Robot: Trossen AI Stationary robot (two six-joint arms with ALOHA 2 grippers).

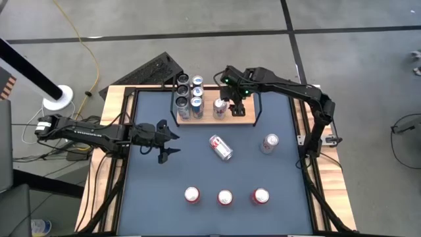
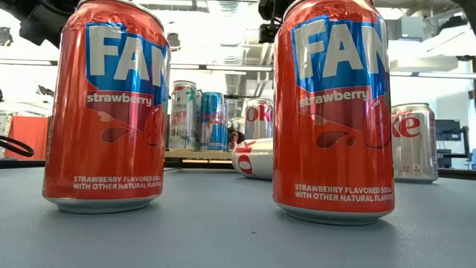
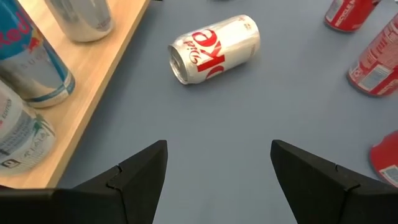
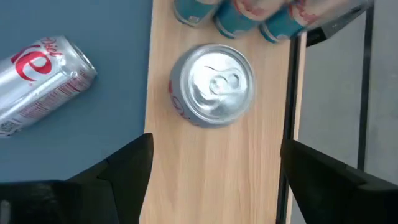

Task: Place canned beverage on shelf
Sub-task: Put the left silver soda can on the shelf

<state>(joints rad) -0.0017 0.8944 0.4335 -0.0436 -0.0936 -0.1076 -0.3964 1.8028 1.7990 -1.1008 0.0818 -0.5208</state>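
Right now I have the right gripper spread wide over the shelf, its fingers apart with nothing between them. A silver can stands upright on the wooden board just ahead of the open jaws, not touching either finger; in the high view that can sits near the middle of the shelf with the gripper just beside it. A cluster of other cans fills the shelf's left end.

My left gripper hangs over the left part of the blue table, its jaws also wide and holding nothing. Ahead of it a Diet Coke can lies on its side on the table, near the shelf's front edge. Another silver can stands upright to the right of it. Three red cans stand in a row near the table's front edge.
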